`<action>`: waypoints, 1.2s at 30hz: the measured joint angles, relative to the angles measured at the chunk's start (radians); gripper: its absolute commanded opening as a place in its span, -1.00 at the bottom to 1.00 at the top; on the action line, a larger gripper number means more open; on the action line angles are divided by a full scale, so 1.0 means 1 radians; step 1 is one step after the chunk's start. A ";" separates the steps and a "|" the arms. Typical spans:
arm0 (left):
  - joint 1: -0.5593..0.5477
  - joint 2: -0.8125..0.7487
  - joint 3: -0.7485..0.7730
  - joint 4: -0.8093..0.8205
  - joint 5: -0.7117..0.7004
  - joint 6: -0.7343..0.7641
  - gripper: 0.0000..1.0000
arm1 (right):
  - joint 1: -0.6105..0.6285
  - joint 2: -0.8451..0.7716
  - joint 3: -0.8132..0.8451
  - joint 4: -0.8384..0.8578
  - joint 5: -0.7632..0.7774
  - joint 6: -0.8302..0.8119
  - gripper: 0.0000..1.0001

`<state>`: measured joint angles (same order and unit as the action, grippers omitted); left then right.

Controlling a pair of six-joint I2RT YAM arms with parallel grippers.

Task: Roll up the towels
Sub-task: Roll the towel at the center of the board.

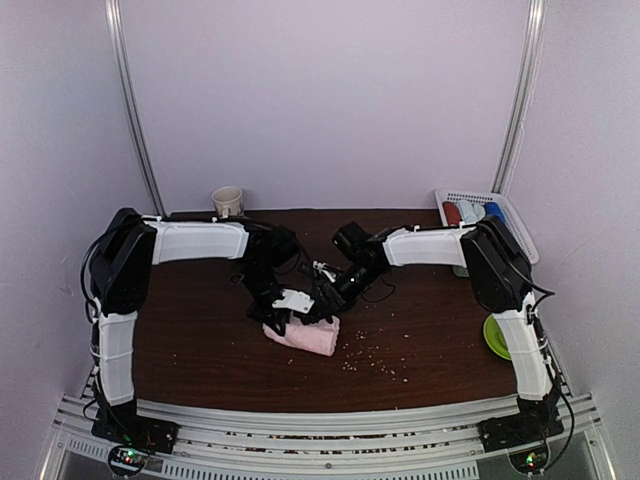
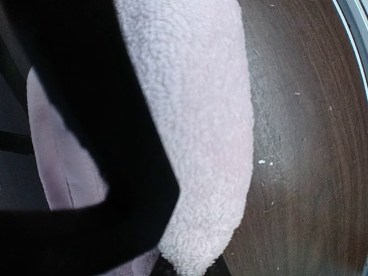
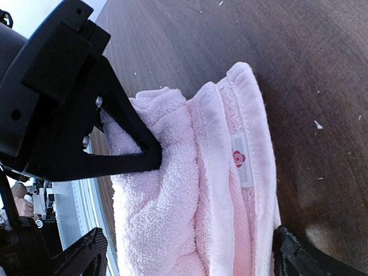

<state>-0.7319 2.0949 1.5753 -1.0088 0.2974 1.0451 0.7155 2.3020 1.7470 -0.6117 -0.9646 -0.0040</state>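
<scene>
Towel [image 1: 310,338] lies mid-worktop [image 1: 200,350], long axis 9-to-3 o'clock, partly rolled. Left pincer [image 1: 287,303] presses its 11 o'clock edge; whether it grips cannot be told. Right pincer [image 3: 190,256], at 12 o'clock, is released and straddles the towel.

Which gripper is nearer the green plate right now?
Right, narrowly. The right gripper is at the pink towel's plate-side end; the left gripper is at its other end, both far from the green plate.

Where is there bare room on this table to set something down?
Bare: the near-left table between left arm and pink towel; the far strip between paper cup and basket. Crowded: centre, left end effector and right end effector at the towel.
</scene>
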 measured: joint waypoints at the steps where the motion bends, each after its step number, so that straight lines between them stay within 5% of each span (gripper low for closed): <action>1: 0.002 0.007 0.010 -0.010 0.003 0.000 -1.00 | 0.000 0.000 0.000 0.000 0.000 0.000 1.00; 20: 0.026 0.148 0.219 -0.220 0.042 0.025 -1.00 | -0.007 0.003 0.014 -0.029 0.016 -0.007 0.80; 36: 0.045 0.068 0.084 -0.089 0.074 -0.030 -1.00 | -0.008 -0.045 -0.163 0.241 -0.052 0.151 0.72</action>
<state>-0.6865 2.1632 1.6588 -1.0973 0.3710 1.0153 0.7074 2.2566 1.5841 -0.3706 -1.0164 0.1467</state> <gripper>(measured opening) 0.084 0.870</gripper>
